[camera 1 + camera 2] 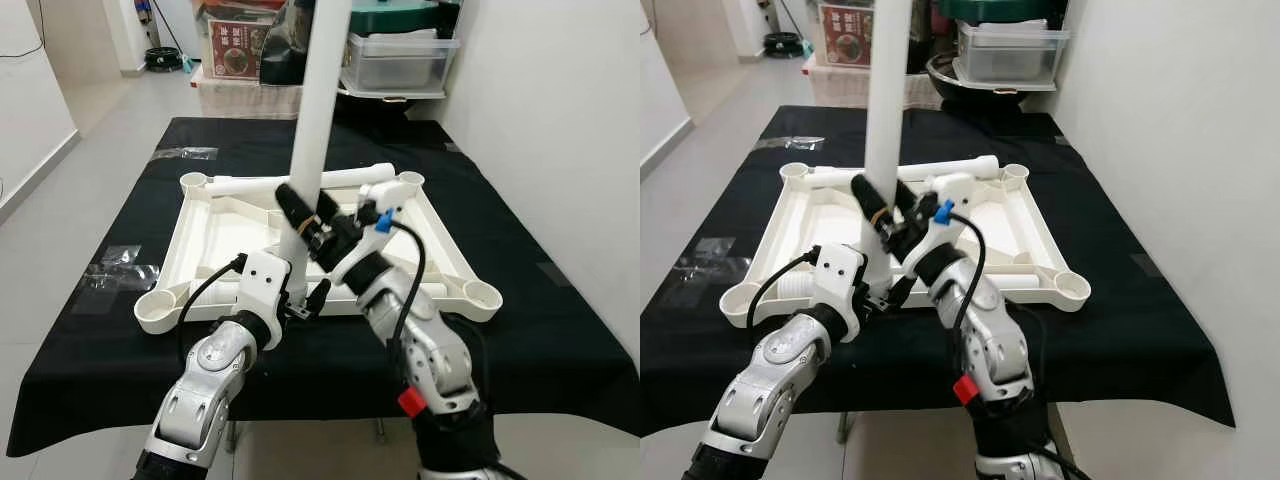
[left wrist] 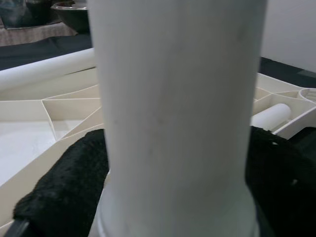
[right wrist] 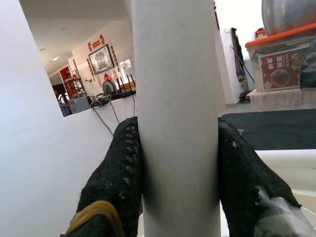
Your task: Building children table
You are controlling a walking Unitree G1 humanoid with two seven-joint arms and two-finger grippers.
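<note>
Leg (image 1: 322,100) looks light, stiff, slick plastic (hollow probably); left gripper (image 1: 297,296) and right gripper (image 1: 302,214) both clamp it low.

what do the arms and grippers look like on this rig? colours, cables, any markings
Both arms are silver with jointed segments and white wrist housings. Left gripper and right gripper each have two long black fingers, fabric-covered; one right finger has a yellow band. Black cables loop outside each forearm. Right arm has a blue clip and a red tag.

white table leg (image 1: 318,120): upright, over near rim | white tabletop (image 1: 205,235): upside down on black-covered table
</note>
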